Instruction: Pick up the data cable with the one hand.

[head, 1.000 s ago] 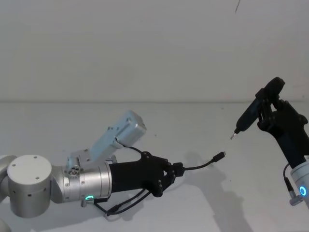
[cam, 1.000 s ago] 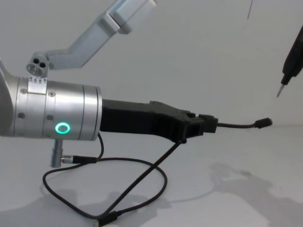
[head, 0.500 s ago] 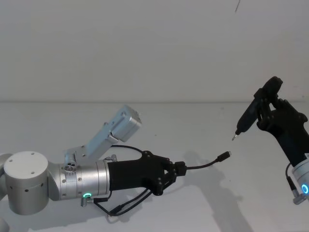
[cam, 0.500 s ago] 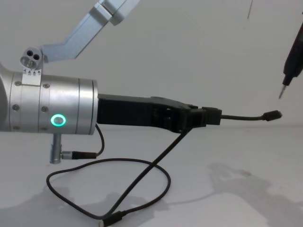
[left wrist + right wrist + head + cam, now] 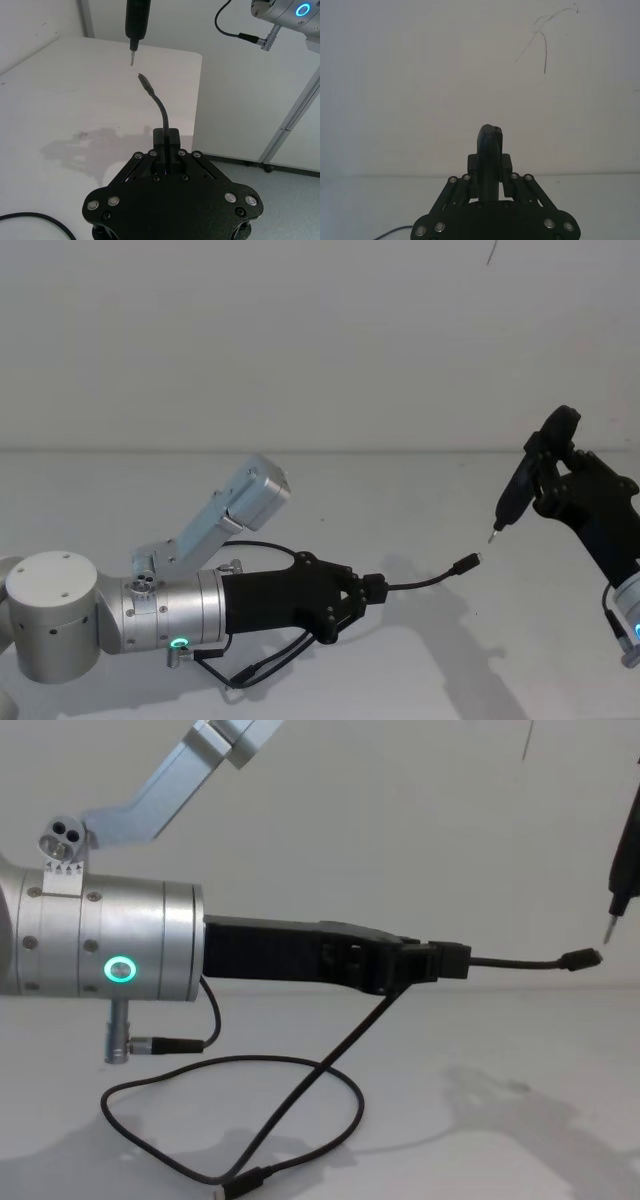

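Observation:
My left gripper reaches out level above the white table, shut on the data cable just behind one plug. That short free end sticks forward to a small black plug. The rest of the cable hangs down into a loop on the table, ending in the other plug. In the left wrist view the cable rises from between the shut jaws toward the tool tip. My right gripper, raised at the right, is shut on a slim black tool with a thin metal tip.
A short black wire with a silver barrel plug hangs under the left arm's silver cylinder. The table's far edge lies beyond the tool, with a metal stand leg past it.
The left gripper has pushed the cable's free plug forward and a little higher, closer to the tool tip. The right gripper with its tool has shifted slightly right and down.

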